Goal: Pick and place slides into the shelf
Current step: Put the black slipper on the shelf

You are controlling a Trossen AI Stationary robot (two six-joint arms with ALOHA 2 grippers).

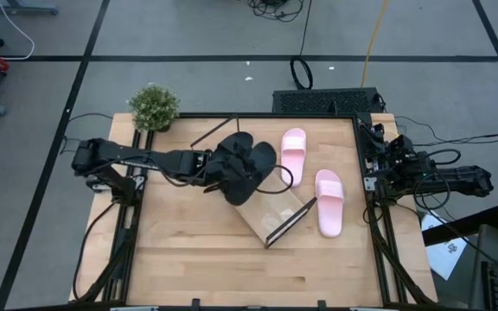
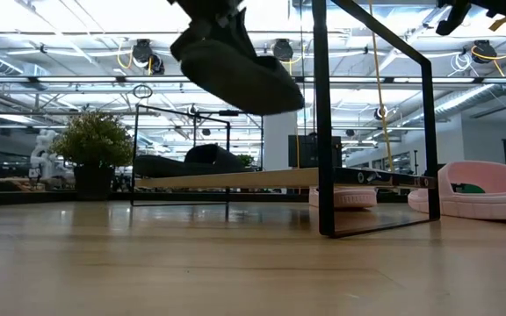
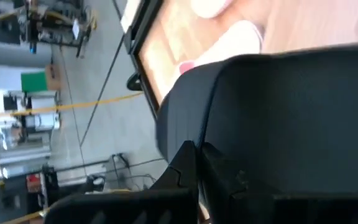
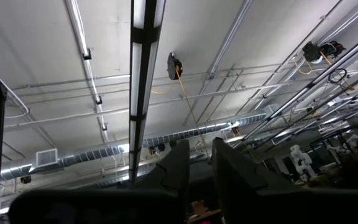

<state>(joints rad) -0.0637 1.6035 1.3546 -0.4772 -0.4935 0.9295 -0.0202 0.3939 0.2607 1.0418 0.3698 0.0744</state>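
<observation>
My left gripper point(image 1: 217, 164) reaches in from the table's left and is shut on a black slide point(image 1: 239, 183), which hangs high over the table in the low view point(image 2: 235, 61). The second black slide point(image 2: 191, 162) rests sole-down on the shelf point(image 1: 271, 212), near its far-left end. The shelf, a light-wood board point(image 2: 262, 178) with black wire end frames point(image 2: 323, 132), lies diagonally across the table. One pink slide point(image 1: 293, 155) lies on the table beyond the shelf, the other point(image 1: 329, 200) to its right. My right gripper point(image 4: 201, 155) waits at the table's right edge, pointing up, fingers slightly apart. My left gripper pinches the black slide between its two fingers at an edge of its broad black surface point(image 3: 197, 146); which part that is, I cannot tell. The fingers come slanting down from the table's left. The slide is lifted clear and tilted, one end point(image 2: 279, 92) lower.
A potted plant point(image 1: 154, 105) stands at the table's far-left corner. Black frame posts run along the table's left and right edges point(image 1: 379, 225). Bare wood tabletop point(image 1: 197, 250) spreads across the near half of the table.
</observation>
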